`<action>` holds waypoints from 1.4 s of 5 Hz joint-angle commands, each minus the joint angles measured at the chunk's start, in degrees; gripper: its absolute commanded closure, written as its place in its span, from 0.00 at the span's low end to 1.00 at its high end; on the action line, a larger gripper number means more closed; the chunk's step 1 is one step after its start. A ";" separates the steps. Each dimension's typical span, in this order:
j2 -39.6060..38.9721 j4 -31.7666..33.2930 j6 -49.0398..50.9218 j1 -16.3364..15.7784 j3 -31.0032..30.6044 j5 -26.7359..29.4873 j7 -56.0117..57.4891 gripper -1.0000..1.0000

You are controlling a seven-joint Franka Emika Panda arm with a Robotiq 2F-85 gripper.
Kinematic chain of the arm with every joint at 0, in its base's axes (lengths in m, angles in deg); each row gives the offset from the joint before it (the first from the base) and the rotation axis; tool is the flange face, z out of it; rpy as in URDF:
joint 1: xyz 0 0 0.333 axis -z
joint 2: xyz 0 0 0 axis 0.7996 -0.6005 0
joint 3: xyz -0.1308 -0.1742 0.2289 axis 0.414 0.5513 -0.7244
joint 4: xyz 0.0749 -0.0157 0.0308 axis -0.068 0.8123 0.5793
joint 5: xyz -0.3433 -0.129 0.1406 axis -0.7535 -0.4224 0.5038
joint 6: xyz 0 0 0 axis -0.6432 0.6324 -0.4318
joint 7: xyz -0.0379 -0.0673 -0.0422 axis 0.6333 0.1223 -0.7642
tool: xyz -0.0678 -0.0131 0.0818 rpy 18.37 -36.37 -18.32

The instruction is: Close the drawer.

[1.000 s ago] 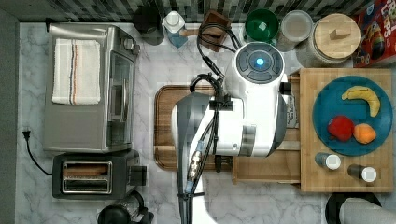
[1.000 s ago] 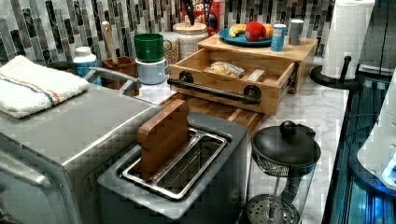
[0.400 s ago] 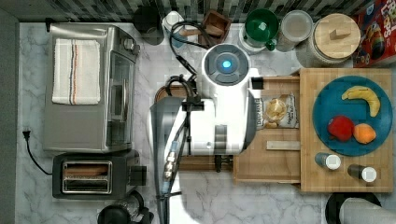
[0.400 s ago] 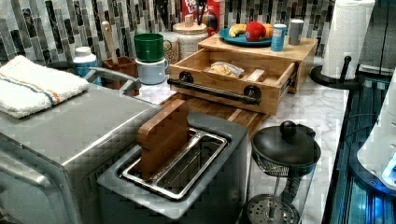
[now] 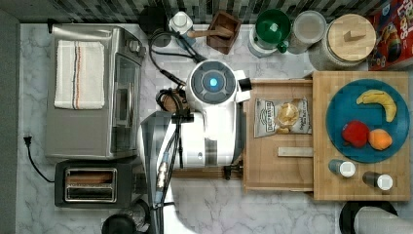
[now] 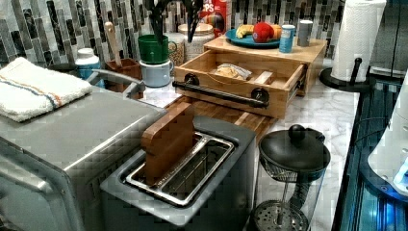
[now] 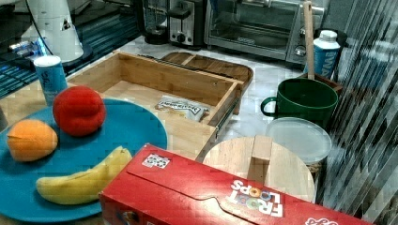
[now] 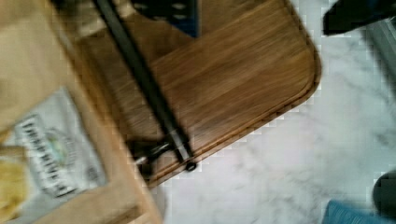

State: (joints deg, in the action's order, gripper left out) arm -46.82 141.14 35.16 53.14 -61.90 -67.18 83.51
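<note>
The fingers hang spread apart and empty (seen at the left view's top edge), the gripper above and apart from the drawer, which stands pulled out over the dark tray, a chip bag lying inside.

Lighting even and bright overhead, shadows soft and short on the marble bench. Mild glare on the toaster oven top. Wrist view blurred throughout — drawer handle smeared. Blocky compression artefacts in all views, heaviest along edges.
</note>
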 commanded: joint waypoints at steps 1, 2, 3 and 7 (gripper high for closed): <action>-3.13 8.41 -2.62 -1.44 -1.75 -1.48 9.23 1.00; -4.70 9.69 -5.48 -0.21 -3.18 -5.13 11.35 1.00; -5.77 10.77 -7.71 -1.00 -2.18 -9.09 13.85 1.00; -4.68 10.41 -10.80 5.35 -0.03 -17.43 31.85 1.00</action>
State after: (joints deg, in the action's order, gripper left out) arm -55.69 154.34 26.48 55.49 -62.57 -83.40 110.32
